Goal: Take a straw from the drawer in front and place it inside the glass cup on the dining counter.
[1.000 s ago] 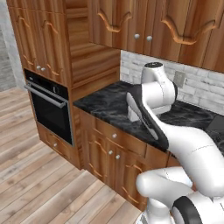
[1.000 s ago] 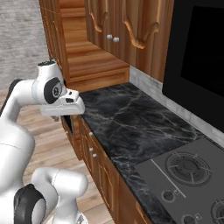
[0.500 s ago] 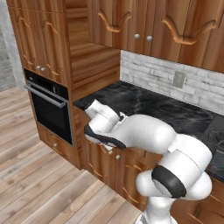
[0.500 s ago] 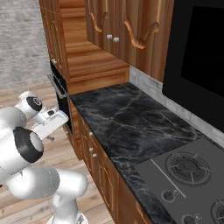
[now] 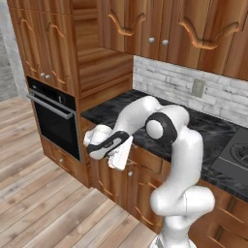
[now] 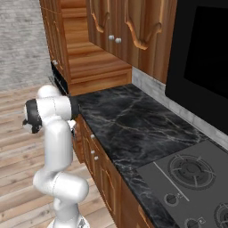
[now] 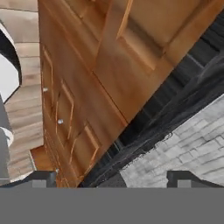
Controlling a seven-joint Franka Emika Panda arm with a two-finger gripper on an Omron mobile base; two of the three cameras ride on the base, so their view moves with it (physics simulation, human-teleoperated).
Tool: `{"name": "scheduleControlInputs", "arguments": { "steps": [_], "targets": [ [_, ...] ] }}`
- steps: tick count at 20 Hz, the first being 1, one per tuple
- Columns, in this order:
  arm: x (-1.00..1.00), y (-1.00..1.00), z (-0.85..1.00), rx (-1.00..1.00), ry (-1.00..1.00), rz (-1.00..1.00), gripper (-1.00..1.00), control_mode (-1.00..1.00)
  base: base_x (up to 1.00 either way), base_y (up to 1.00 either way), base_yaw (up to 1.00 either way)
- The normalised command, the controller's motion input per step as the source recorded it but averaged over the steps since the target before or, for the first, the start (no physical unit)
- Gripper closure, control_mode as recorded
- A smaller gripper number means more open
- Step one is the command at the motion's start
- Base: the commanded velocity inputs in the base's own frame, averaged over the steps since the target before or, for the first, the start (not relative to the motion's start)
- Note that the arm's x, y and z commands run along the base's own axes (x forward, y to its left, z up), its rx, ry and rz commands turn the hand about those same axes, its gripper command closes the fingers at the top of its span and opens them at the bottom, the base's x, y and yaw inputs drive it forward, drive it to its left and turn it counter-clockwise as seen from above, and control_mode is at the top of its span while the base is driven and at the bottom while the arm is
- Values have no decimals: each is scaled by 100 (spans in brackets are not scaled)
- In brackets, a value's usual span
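Since a second ago, when my arm stood raised above the black marble surface (image 5: 193,127), I have swung my tool (image 5: 119,154) down to the drawer (image 5: 145,159) fronts below it; it is wide open and empty. That drawer beside it looks closed, so the straw presumably lies hidden inside.

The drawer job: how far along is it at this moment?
Nothing looks done yet. The drawer fronts under the black marble counter look shut, and no straw is held. In hand: the arm reaches down in front of the cabinets with the gripper open, fingers apart and empty. Left: open the drawer, take a straw, carry it to the cup.
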Motion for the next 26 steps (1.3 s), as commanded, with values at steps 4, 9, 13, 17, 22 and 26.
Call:
{"name": "scheduleControlInputs", "arguments": {
  "steps": [4, 9, 13, 17, 22, 26],
  "targets": [
    [67, 2, -39, -41, 52, 23, -100, -100, 0, 0, 0],
    [49, 0, -24, -20, 40, 17, -100, -100, 0, 0, 0],
    [14, -17, -8, 7, 9, 8, -100, -100, 0, 0, 0],
    [3, -39, -36, 12, 0, 9, -100, -100, 0, 0, 0],
    [59, -36, -34, 17, -3, 15, -100, -100, 0, 0, 0],
    [73, -21, -1, 24, 0, 22, -100, -100, 0, 0, 0]
  ]
}}
